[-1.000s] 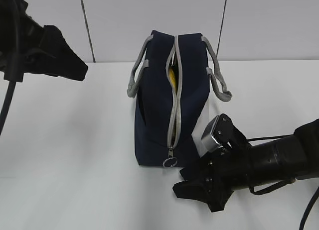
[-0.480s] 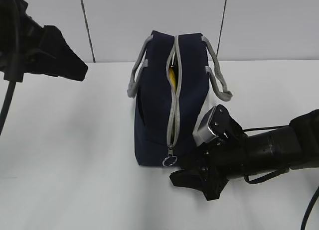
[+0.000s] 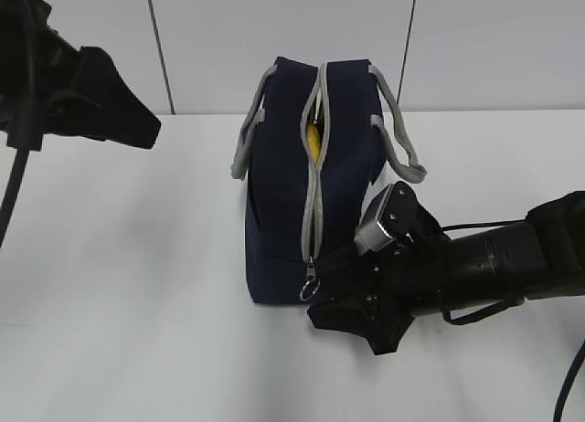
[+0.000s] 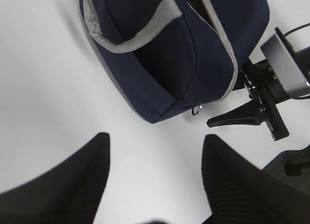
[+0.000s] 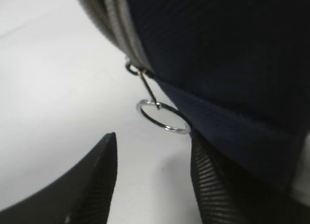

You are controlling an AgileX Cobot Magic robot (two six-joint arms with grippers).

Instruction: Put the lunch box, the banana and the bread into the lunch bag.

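The lunch bag (image 3: 311, 180) stands mid-table, its zipper gap narrow. The right gripper (image 3: 343, 314) crowds its near end. Bare table (image 3: 128, 285) lies left.

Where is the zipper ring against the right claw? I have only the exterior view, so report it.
Observer: In the right wrist view the zipper ring hangs off the lunch bag just ahead of the right claw. It is in line with the gap between the fingers and not pinched.
Operator: Give me that claw's jaws.
Observer: They are open, and the ring sits nearer the finger beside the bag fabric.
Operator: Now the left claw.
Observer: The left wrist view shows the left claw open and empty over the table, apart from the bag.
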